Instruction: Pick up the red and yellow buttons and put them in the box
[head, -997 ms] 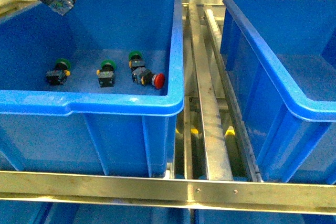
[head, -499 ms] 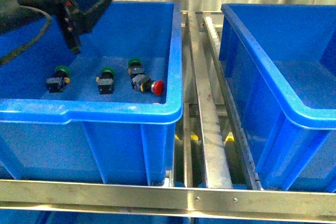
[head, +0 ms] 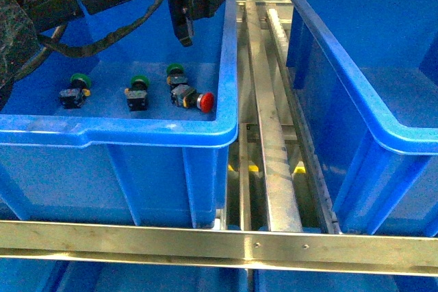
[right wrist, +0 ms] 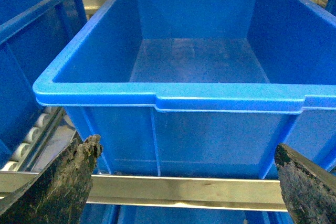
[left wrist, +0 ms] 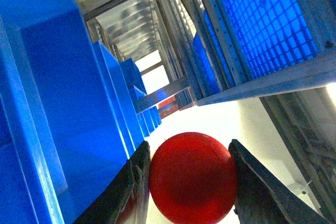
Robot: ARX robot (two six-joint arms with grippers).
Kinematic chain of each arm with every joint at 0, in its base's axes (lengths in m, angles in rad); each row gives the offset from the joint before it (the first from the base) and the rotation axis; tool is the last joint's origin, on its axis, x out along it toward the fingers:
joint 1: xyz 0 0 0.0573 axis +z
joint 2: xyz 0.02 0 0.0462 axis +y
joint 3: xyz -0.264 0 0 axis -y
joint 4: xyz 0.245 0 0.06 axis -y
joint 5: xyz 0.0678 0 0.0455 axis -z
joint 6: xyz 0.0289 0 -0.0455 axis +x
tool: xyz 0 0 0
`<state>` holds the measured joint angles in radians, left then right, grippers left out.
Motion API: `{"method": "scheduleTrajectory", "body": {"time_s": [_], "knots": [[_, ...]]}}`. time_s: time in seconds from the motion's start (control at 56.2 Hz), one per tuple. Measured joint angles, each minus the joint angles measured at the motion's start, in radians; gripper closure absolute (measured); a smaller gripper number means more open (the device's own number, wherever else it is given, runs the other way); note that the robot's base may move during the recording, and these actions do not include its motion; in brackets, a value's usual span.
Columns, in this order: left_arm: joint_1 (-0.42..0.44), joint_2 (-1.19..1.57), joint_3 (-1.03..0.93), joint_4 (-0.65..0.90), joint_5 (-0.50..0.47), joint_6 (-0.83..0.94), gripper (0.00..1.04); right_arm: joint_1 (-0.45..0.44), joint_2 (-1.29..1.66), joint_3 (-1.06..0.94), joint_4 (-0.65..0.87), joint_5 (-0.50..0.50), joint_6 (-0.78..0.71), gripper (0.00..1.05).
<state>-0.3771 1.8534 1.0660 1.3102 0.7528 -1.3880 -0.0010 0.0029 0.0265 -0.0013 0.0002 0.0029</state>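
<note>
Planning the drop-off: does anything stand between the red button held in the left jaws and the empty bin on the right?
Nothing visible does. Between the red button and the empty bin lie only the metal rails, lower than both rims.

A red button [left wrist: 192, 177], domed cap round and glossy, sits clamped between my left jaws, touching both. A second red button [head: 203, 102] lies on its side in the other blue bin [head: 137, 138], well apart from them. The box [right wrist: 168, 99], bright blue and thick-rimmed, stands just ahead of my right jaws.
</note>
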Motion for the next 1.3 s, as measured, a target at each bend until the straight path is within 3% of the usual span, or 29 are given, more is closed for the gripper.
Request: {"method": "scheduleTrajectory", "body": {"time_s": [0.107,0.142,0.214,0.249,0.321,0.392,0.481,0.534,0.623,0.766,0.89,1.104,1.3], "knots": [[-0.027,0.000,0.007,-0.021,0.003,0.010,0.70,0.002,0.001,0.000,0.002,0.008,0.002,0.06],[-0.032,0.000,0.011,-0.028,0.003,0.015,0.70,0.026,0.026,0.000,0.044,0.101,0.027,0.06],[-0.037,0.000,0.013,-0.041,0.005,0.023,0.70,0.026,0.183,0.021,0.282,0.335,0.054,0.06],[-0.039,0.000,0.015,-0.045,0.002,0.028,0.70,0.001,0.269,0.048,0.396,0.381,0.040,0.06],[-0.044,-0.002,0.016,-0.055,0.003,0.038,0.70,-0.054,0.446,0.137,0.607,0.365,-0.004,0.06],[-0.047,-0.002,0.016,-0.062,0.003,0.045,0.70,-0.083,0.591,0.264,0.752,0.267,-0.029,0.06],[-0.048,-0.002,0.016,-0.068,-0.002,0.055,0.70,-0.127,0.696,0.426,0.687,0.156,0.060,0.06],[-0.048,-0.004,0.016,-0.072,-0.005,0.061,0.70,-0.152,0.741,0.500,0.623,0.139,0.154,0.06],[-0.048,-0.006,0.017,-0.073,-0.018,0.071,0.70,-0.168,0.819,0.600,0.548,0.122,0.422,0.06],[-0.061,-0.006,0.024,-0.074,-0.026,0.082,0.70,-0.090,0.895,0.637,0.569,0.096,0.904,0.06],[-0.065,-0.006,0.032,-0.073,-0.047,0.083,0.70,0.022,0.956,0.636,0.608,0.136,1.149,0.06],[-0.081,-0.005,0.041,-0.067,-0.062,0.083,0.70,0.191,1.046,0.632,0.684,0.182,1.225,0.06],[-0.098,0.011,0.054,-0.062,-0.074,0.082,0.70,0.279,1.118,0.632,0.728,0.202,1.215,0.06]]}}
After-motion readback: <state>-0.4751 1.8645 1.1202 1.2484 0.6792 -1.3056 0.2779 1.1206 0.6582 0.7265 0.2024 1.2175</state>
